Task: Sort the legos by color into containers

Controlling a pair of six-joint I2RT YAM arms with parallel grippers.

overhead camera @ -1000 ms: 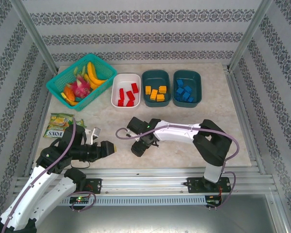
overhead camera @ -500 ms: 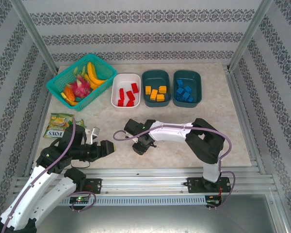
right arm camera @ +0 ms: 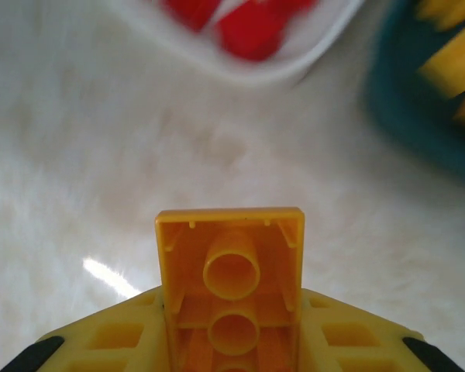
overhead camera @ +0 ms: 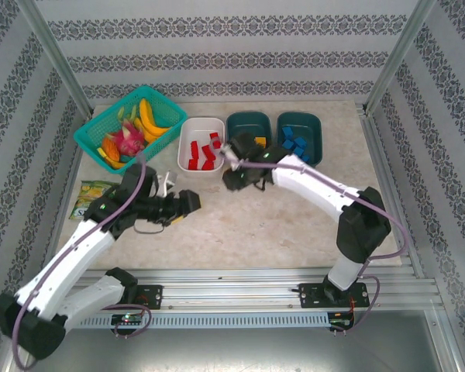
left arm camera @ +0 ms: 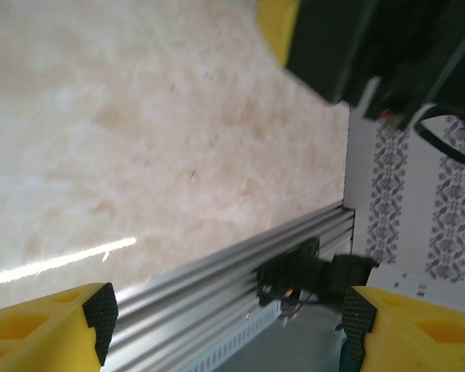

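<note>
**Carry the yellow-orange brick over the middle tub, then release**

The right gripper (overhead camera: 235,177) is clamped on a yellow-orange brick (right arm camera: 231,271). Its fingers (right arm camera: 108,341) pinch the brick's sides, and the hollow underside faces the wrist camera. The brick sticks out past the fingertips, so the grip is on its back half. It looks firm enough.

From above, the right gripper hangs over the table (overhead camera: 294,217), just in front of the gap between the white tub (overhead camera: 184,143) and the middle teal tub (overhead camera: 248,115). The brick is not over any tub yet.

The left gripper (overhead camera: 187,200) is near the middle of the table, a little left of centre. It is wide open and empty, with nothing between its fingers (left arm camera: 54,325).

Contents of the tubs:
- White tub: red bricks (overhead camera: 201,153).
- Middle teal tub: orange bricks (overhead camera: 259,142), the match for this one.
- Right teal tub (overhead camera: 298,116): blue bricks (overhead camera: 293,143).

Doing the step well:
- Move forward and a bit right, so the brick clears the near rim of the middle teal tub and sits over its inside.
- Stay off the white tub, which is very close on the left. Letting go too early would put the brick in with the reds or on the table.
- Keep enough height to miss the rim.
- Open only once the whole brick is past the rim, and open fully so it doesn't hang on one finger.
- The brick is light and hard, so from too high it would likely bounce. A low release is better.
</note>
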